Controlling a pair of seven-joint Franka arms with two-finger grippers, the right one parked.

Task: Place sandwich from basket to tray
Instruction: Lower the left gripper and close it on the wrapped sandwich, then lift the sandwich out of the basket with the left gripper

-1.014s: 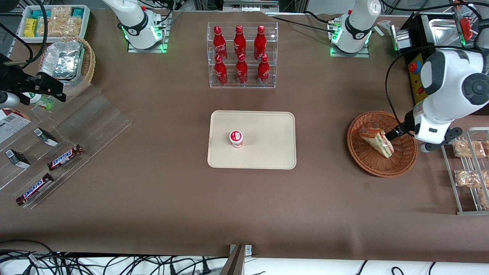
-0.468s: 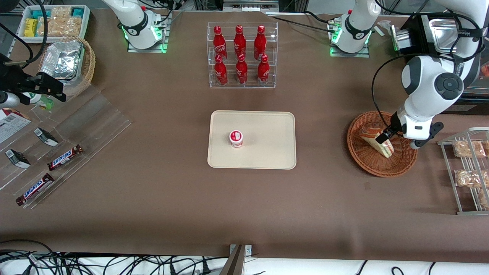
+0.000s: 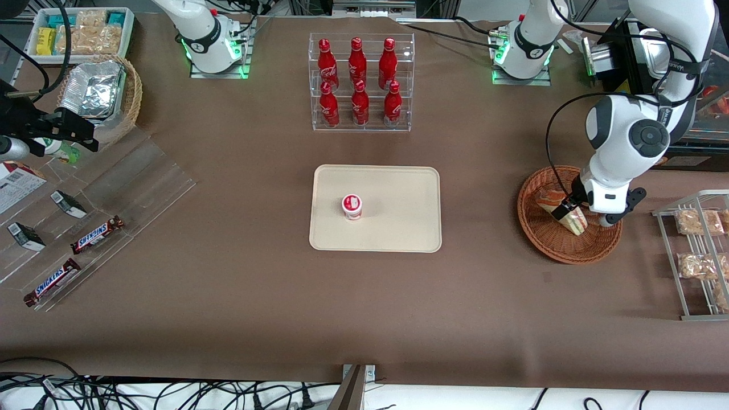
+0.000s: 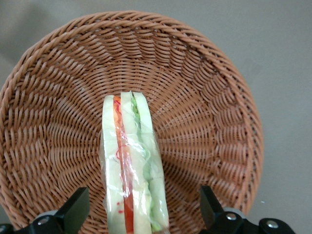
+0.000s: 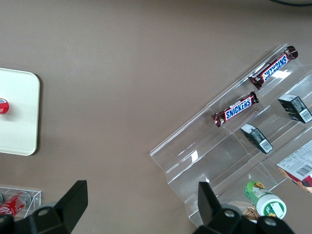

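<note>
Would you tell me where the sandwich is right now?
The sandwich lies in the basket toward the working arm's end, with the open gripper above it.

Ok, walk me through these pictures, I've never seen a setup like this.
These are robot arms bolted to a brown table. One picture looks at the whole table from the front; the other two come from cameras on the arms' wrists. The working arm's gripper is over the sandwich in the round wicker basket. Its wrist camera shows the jaws open above the wrapped sandwich, not yet closed on it. Mid-table lies a cream tray with a small red-and-white cup on it. Farther from the front camera stands a rack of red bottles.
</note>
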